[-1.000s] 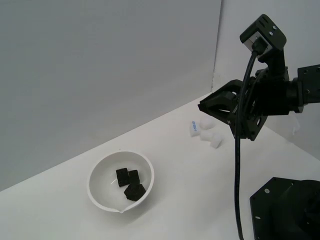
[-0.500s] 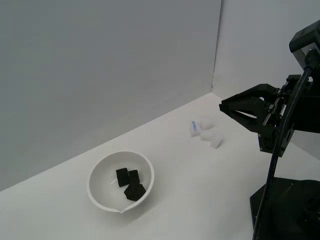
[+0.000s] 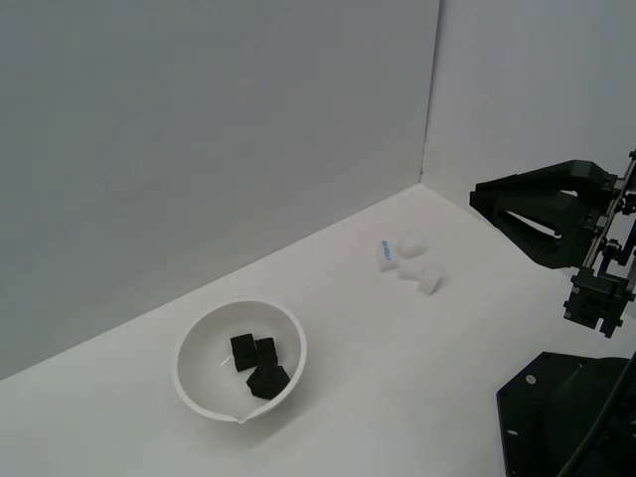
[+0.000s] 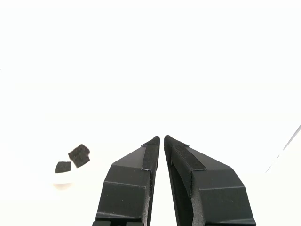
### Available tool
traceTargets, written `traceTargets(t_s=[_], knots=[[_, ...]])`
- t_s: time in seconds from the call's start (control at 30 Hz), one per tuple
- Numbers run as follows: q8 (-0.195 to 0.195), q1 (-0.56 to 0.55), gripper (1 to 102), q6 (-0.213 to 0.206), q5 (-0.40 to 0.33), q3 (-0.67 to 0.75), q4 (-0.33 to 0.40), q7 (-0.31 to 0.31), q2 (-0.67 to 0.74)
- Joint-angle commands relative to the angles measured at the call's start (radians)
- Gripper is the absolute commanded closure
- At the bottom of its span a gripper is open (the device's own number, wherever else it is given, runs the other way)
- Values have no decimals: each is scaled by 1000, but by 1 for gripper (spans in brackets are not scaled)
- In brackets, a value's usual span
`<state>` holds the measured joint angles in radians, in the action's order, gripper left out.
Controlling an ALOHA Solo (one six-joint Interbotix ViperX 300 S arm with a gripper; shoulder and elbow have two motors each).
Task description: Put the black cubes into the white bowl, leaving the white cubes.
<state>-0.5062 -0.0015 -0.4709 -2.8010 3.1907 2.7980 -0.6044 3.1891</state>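
Currently the gripper (image 4: 162,138), fingers nearly pressed together and holding nothing, hangs well apart from the white bowl (image 3: 204,399), which holds three black cubes (image 3: 256,363); white cubes (image 3: 409,260) lie between.

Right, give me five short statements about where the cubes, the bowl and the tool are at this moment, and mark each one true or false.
1. All three black cubes lie inside the white bowl. True.
2. A black cube sits among the white cubes on the table. False: only white cubes are in that cluster, one with a blue mark.
3. The tool grips a cube. False: its fingers are nearly together with nothing between them.
4. The white cubes are outside the bowl, towards the exterior view's right. True.
5. The tool hangs directly over the bowl. False: it is at the exterior view's right edge, far from the bowl.
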Motion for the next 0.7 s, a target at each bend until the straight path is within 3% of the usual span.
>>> traceTargets(t_s=[0.0,0.67], knots=[[-2,17,100,-3,3,38,-2,-9,38],[3,32,100,-3,-11,236,11,-31,236]])
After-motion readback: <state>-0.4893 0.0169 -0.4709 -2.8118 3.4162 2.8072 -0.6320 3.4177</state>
